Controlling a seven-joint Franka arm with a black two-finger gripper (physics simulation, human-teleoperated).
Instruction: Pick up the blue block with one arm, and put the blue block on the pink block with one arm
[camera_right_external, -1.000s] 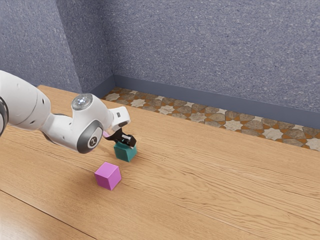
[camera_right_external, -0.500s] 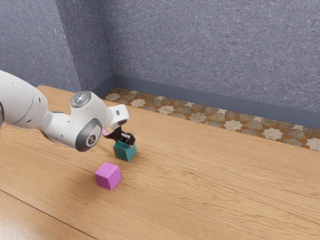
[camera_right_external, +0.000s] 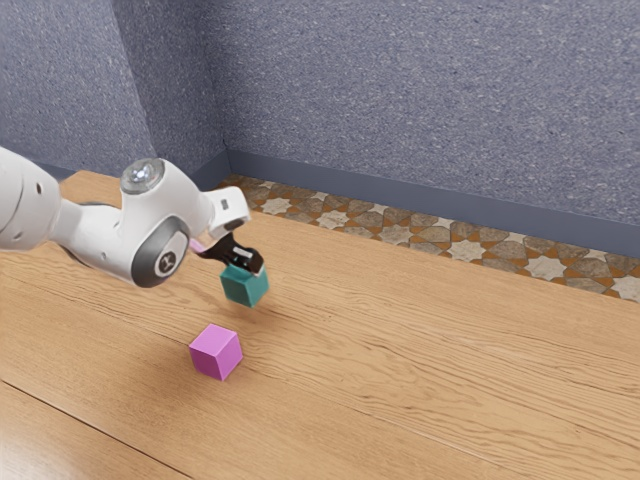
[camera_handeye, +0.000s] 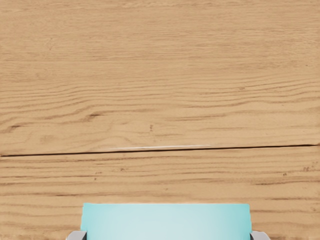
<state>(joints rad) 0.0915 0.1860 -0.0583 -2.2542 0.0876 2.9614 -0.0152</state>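
The blue block, teal in colour, hangs just above the wooden table with my gripper shut on its top. Its shadow lies on the table below it. In the wrist view the same blue block sits directly under my hand, with a grey fingertip at each lower corner. The pink block rests on the table nearer the front edge, a little toward the exterior view's left of the held block and apart from it.
The wooden table stretches to the exterior view's right. A tiled floor strip and grey walls lie behind the table's far edge.
The blue block has risen off the table in my shut gripper. My arm has lifted and drawn slightly toward the exterior view's left. The pink block has not moved.
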